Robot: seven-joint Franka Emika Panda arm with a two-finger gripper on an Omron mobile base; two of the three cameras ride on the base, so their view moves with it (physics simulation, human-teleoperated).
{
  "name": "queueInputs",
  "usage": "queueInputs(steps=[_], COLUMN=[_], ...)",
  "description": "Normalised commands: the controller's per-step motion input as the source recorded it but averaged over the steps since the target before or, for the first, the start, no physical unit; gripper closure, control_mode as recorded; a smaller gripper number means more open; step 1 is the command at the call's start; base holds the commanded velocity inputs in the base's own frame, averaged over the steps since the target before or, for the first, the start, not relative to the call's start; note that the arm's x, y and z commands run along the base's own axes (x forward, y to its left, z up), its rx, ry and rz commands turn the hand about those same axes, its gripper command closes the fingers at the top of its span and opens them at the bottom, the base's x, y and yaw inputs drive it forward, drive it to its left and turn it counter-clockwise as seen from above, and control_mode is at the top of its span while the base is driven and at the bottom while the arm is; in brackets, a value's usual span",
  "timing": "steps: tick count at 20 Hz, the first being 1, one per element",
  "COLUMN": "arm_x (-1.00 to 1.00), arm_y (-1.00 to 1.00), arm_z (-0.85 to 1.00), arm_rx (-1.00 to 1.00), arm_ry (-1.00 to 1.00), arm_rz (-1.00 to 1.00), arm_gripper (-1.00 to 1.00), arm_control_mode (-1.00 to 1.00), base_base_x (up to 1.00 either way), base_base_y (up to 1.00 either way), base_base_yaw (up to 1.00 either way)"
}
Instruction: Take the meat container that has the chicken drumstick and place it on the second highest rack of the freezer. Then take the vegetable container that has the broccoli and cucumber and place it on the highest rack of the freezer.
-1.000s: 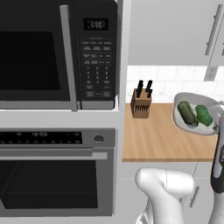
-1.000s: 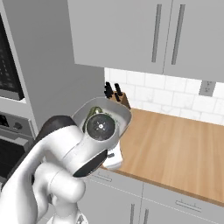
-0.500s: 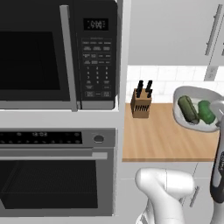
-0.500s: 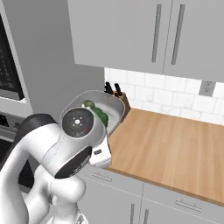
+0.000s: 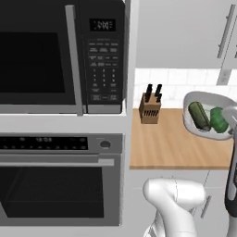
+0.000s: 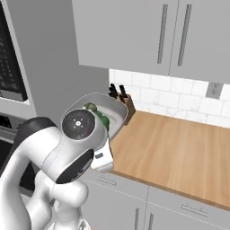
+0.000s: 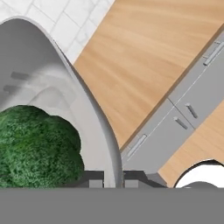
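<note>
Gripper fingers clamped on vegetable container rim, bowl lifted above wooden counter. Cucumber at 9 o'clock of broccoli. Knife block at 9 o'clock of bowl.

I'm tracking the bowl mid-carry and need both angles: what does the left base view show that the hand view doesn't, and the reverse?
Left base view alone: the cucumber lying in the vegetable container, the knife block, the microwave and the oven.

Hand view alone: cabinet drawer handles below the counter edge.

Both: the vegetable container, the broccoli, the wooden counter and the white tiled wall.
</note>
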Motion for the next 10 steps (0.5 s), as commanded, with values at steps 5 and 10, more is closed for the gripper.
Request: queueInputs(steps=[5, 10], arm_x=[0.0, 0.0], arm_y=[0.0, 0.0], arm_z=[0.0, 0.0], arm_rx=[0.0, 0.0], arm_ry=[0.0, 0.0], arm_rz=[0.0, 0.0], arm_gripper=[1.0, 1.0], arm_control_mode=[1.0, 1.0], base_base_x=[-0.68, -0.55], base_base_y=[0.01, 0.2], base_base_yaw=[0.24, 0.33])
